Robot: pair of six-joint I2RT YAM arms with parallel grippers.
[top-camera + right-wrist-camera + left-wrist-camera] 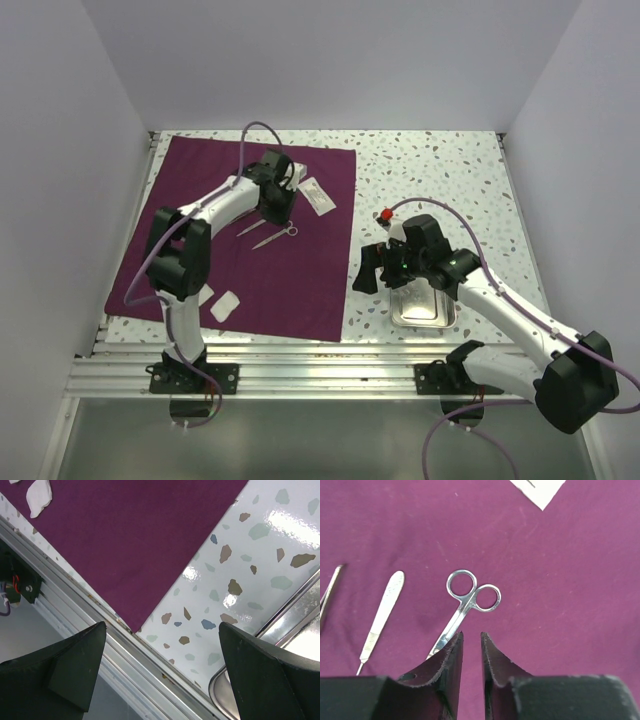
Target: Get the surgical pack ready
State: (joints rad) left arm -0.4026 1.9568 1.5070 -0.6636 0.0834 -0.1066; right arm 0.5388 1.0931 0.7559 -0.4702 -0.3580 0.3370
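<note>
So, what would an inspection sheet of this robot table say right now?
Surface: speckled table, maroon cloth spread flat on its left part.
Job's things: scissors, scalpel handle, white pads and white packet on the cloth; steel tray on bare table, right.
Clutter: small red bit beyond the tray, unclear.
Grippers: left gripper low at the scissors, jaws narrow, grip unclear; right gripper wide open, empty.
Cables: purple cables, looping free.
Surroundings: white walls, metal rail at near edge.
</note>
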